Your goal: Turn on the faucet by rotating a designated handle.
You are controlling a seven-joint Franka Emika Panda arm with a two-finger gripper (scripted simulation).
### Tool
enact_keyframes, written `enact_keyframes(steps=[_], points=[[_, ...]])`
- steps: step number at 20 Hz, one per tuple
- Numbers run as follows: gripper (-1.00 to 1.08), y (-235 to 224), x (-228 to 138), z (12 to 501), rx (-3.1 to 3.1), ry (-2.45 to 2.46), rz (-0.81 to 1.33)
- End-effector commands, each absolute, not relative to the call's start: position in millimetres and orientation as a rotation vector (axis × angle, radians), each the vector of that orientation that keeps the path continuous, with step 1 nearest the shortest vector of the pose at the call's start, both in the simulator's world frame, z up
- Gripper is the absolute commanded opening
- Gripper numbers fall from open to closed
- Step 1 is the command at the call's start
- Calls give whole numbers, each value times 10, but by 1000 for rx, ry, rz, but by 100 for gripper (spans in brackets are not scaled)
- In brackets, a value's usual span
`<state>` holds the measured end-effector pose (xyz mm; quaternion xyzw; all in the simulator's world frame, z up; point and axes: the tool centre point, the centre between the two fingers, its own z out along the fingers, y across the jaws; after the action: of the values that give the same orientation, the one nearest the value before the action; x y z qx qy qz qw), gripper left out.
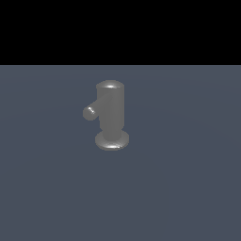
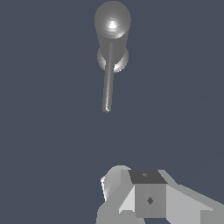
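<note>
Exterior view: a dull grey metallic faucet (image 1: pixel 111 115), an upright cylinder with a domed top and a round flared base, stands alone near the middle of a flat blue-grey floor (image 1: pixel 188 188). Its handle (image 1: pixel 92 109), a thin grey metallic rod with a rounded end, leaves the top of the cylinder and points toward the exterior view's left and toward the camera, so it looks short here. No arm or pincer shows in this view. No brand, label or writing can be read.

Wrist view: the same faucet (image 2: pixel 112 33) is seen from above, its dome catching light. The handle (image 2: pixel 107 83) shows its full length, a straight rod whose free end points toward the pale grey blocky gripper (image 2: pixel 144 197) at the frame's edge. Rod tip and gripper are well apart, with bare floor (image 2: pixel 43 131) between. The rod's long axis runs roughly in line with the gripper's approach, so a sideways push near the tip would likely turn it. Whether the jaws stand wide or narrow cannot be told. No writing is visible.
</note>
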<state>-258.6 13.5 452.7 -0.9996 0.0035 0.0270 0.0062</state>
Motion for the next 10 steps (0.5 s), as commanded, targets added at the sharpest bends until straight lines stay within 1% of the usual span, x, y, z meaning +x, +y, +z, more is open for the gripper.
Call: enact_keyframes(steps=[1, 10], points=[[-100, 169, -2571, 4431, -3129, 16, 82], [-100, 377, -2472, 3866, -3132, 46, 61]])
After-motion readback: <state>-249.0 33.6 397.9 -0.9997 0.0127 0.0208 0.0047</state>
